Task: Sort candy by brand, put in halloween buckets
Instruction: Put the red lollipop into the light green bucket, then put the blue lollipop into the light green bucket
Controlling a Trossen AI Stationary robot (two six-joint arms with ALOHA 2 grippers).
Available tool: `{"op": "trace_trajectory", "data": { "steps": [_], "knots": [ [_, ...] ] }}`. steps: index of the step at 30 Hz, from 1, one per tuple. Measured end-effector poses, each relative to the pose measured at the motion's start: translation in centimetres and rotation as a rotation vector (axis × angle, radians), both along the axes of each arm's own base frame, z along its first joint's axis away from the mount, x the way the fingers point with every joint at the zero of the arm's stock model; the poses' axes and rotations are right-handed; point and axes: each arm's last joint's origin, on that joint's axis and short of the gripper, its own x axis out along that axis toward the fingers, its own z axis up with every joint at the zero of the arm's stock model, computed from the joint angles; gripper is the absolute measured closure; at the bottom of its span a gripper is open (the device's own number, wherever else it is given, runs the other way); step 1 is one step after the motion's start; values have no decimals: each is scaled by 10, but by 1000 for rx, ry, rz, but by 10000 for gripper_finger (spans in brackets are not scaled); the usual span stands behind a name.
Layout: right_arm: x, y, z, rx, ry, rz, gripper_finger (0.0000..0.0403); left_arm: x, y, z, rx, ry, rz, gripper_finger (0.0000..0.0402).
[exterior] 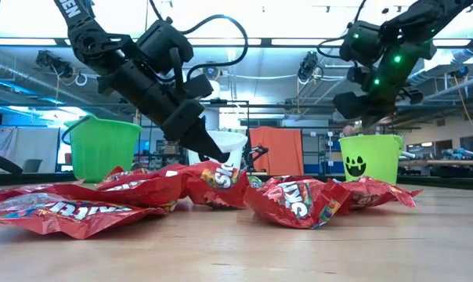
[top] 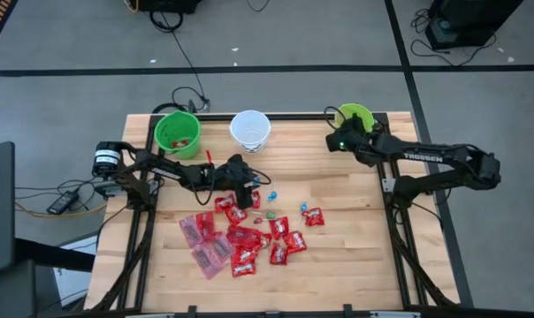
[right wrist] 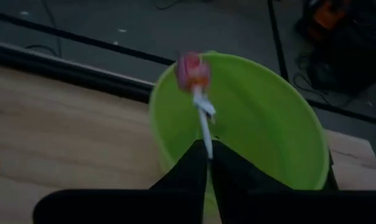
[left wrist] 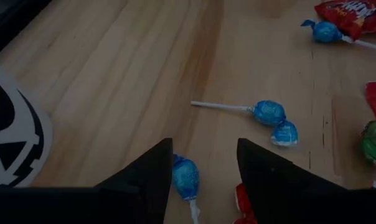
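From above, the left gripper [top: 247, 190] sits low at the upper edge of the candy pile [top: 245, 234], just below the white bucket [top: 250, 129]; its fingertips are too small and dark to read here. The right gripper [top: 345, 134] is at the right green bucket [top: 355, 116], hiding part of its rim. The left green bucket [top: 178, 132] stands at the table's [top: 347, 256] far left corner, with red inside it.

At table height, the left gripper [exterior: 217, 150] points down into red packets [exterior: 221, 182], which hide the small pieces behind them. The white bucket is mostly covered by that arm. The right gripper [exterior: 354, 110] hangs over the faced bucket [exterior: 370, 157]; its fingers cannot be made out.

The left wrist view shows the fingers [left wrist: 150, 177] spread apart, a blue lollipop [left wrist: 185, 177] lying between them, not gripped. Two more blue pieces [left wrist: 275, 121] lie beyond; the white bucket [left wrist: 10, 134] is cut off at the edge.

In the right wrist view, the fingers [right wrist: 191, 168] are pinched together on the stick of a pink lollipop [right wrist: 192, 68], held over the green bucket [right wrist: 269, 130].
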Motion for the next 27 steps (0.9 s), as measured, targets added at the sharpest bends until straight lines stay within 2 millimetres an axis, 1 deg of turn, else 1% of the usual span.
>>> {"op": "trace_trajectory", "data": {
  "steps": [4, 9, 12, 16, 19, 22, 27],
  "knots": [
    [-4, -1, -1, 15, -6, -40, 330, -1, 0, -8, -3, 45, 0, 215],
    [-6, 3, -1, 27, -3, -40, 265, 3, 0, -24, -7, 74, 8, 215],
    [-1, 7, 0, 43, -33, 16, 228, 4, 1, -29, 1, 79, 14, 215],
    [10, 15, 9, 34, -136, 131, 193, 6, 4, -31, 3, 73, 27, 215],
    [21, 21, 18, 9, -216, 252, 181, 6, 7, -31, 7, 70, 40, 215],
    [29, 30, 28, 9, -304, 394, 180, 4, 8, -33, 5, 97, 43, 222],
    [41, 47, 34, 85, -423, 603, 194, 2, 9, -35, -11, 116, 37, 259]
  ]
}}
